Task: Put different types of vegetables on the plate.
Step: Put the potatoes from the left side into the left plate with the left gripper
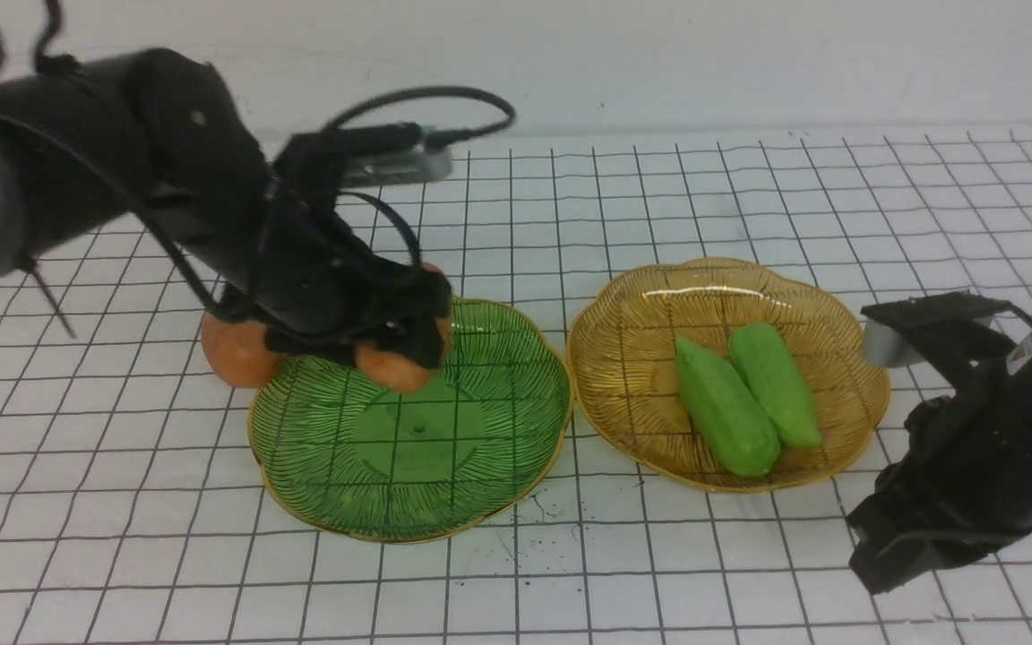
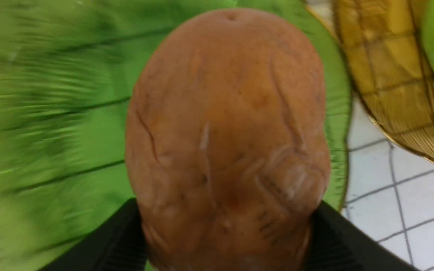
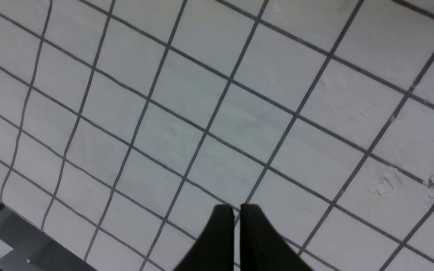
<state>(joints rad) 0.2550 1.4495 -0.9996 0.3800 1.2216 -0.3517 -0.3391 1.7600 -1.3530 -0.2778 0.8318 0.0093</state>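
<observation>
- two jaws of the left gripper [image 2: 224, 226] are clamped around one orange-brown potato [image 2: 228, 135], creased and slightly glossy
- below them spreads the green plate [image 1: 417, 484]
- just left of them, a second potato [image 1: 238, 354], partly hidden by the gripper, sits beside that plate's rim
- to their right, the amber plate [image 1: 632, 385] holds two light green cucumbers [image 1: 753, 403], side by side
- the right gripper's [image 3: 237, 206] jaws are closed, to the right of the amber plate

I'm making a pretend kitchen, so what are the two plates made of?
The green plate looks like clear, shiny glass, maybe plastic: grid lines show through. The amber plate seems the same stuff, glossy, with a bright glint near its rim.
</observation>
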